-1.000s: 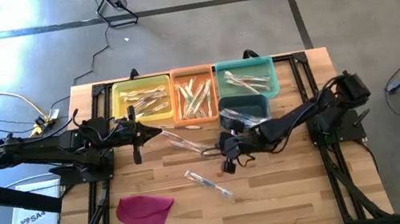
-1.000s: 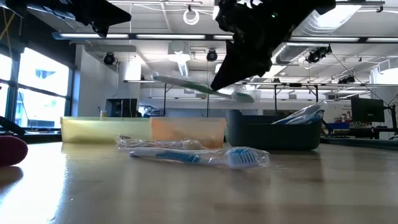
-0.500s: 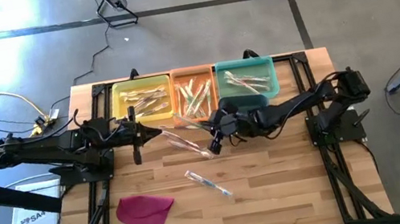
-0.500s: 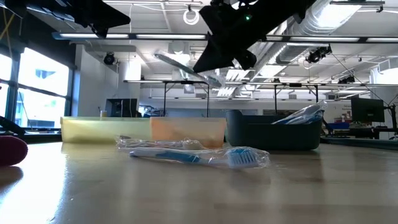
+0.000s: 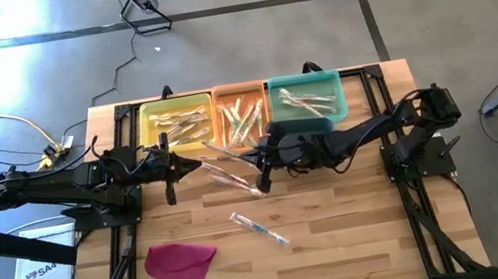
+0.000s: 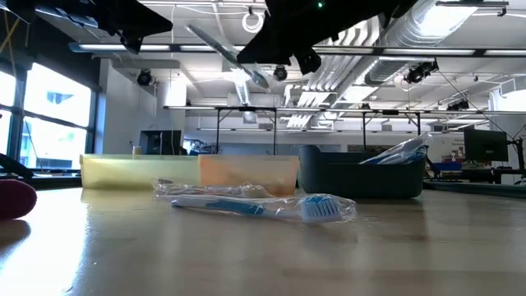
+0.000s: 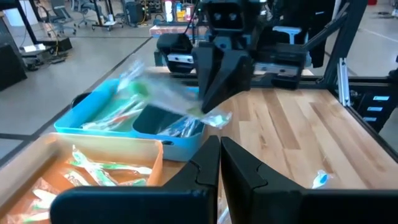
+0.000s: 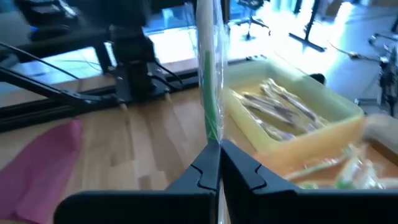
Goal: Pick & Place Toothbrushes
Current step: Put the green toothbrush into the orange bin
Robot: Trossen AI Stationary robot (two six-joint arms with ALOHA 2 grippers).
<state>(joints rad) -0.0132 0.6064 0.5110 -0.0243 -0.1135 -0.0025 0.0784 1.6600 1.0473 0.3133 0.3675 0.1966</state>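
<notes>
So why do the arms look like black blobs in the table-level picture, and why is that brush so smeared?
Low view: bright ceiling lights behind leave the right gripper a backlit silhouette, and the toothbrush it holds is streaked by motion. Left wrist view: the same toothbrush is blurred too, its wrapper catching glare. High view: daylight washes out the floor at upper left.

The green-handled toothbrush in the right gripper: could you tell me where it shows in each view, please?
High view: toothbrush mid-table, before the orange bin.
Low view: near the top, angled, above the orange bin.
Left wrist view: centre, blurred.
Right wrist view: upright, centre.
Shared landmark: the orange bin.
</notes>
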